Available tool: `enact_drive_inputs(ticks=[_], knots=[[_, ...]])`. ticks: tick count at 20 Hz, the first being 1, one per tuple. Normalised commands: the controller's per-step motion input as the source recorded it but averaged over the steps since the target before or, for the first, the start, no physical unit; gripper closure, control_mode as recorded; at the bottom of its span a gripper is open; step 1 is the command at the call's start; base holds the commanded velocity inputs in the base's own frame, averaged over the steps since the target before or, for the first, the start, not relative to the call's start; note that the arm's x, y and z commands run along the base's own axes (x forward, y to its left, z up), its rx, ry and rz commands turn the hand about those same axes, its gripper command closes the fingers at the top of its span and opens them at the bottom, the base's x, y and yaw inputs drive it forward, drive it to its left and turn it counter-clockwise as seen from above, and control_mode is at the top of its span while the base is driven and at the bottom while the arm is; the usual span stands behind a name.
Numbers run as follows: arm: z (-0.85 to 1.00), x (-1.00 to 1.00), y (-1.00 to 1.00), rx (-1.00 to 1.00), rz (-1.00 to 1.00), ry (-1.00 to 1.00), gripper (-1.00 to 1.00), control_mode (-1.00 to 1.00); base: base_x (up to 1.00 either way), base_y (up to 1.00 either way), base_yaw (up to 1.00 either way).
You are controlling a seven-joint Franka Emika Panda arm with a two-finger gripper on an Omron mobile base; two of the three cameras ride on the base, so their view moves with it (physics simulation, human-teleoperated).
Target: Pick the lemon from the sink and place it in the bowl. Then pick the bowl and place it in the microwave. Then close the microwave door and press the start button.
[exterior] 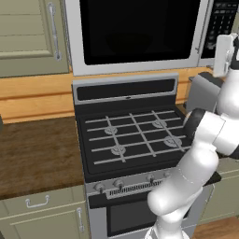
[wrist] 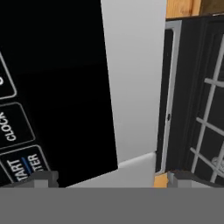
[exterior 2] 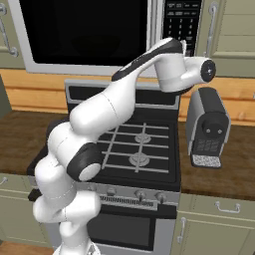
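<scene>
The microwave (exterior: 140, 65) hangs above the stove, and its door (exterior: 140, 28) with the black glass window is shut. Right of the door sits the black keypad panel (exterior 2: 182, 20). My gripper (wrist: 111, 180) is raised close in front of that panel, open, with nothing between its fingers. In the hand view the panel's CLOCK key (wrist: 11, 127) and the start button (wrist: 22, 168) lie at the lower left, just above my left fingertip (wrist: 41, 179). My hand (exterior: 224, 53) is at the microwave's right end. The lemon, the bowl and the sink are out of view.
A black gas stove (exterior: 130, 135) with grey grates stands directly below. A silver and black coffee machine (exterior 2: 208, 127) sits on the wooden counter to its right. More counter (exterior: 37, 154) stretches left. Olive-green cabinets (exterior: 28, 32) flank the microwave.
</scene>
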Motion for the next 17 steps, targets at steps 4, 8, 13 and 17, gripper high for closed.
enact_drive_inputs(ticks=[4,8,13,17], knots=[[0.01,0.37,-0.04,0.01,0.0,0.0,-1.0,-1.0,0.0,0.0,0.0],[0.02,0.39,-0.1,0.02,0.0,-0.01,-1.0,-1.0,0.0,0.0,0.0],[0.0,0.13,0.0,0.02,0.0,-0.05,-1.0,-1.0,0.0,0.0,0.0],[-0.23,-0.79,0.53,0.0,0.01,-0.02,-1.0,-1.0,0.0,0.0,0.0]])
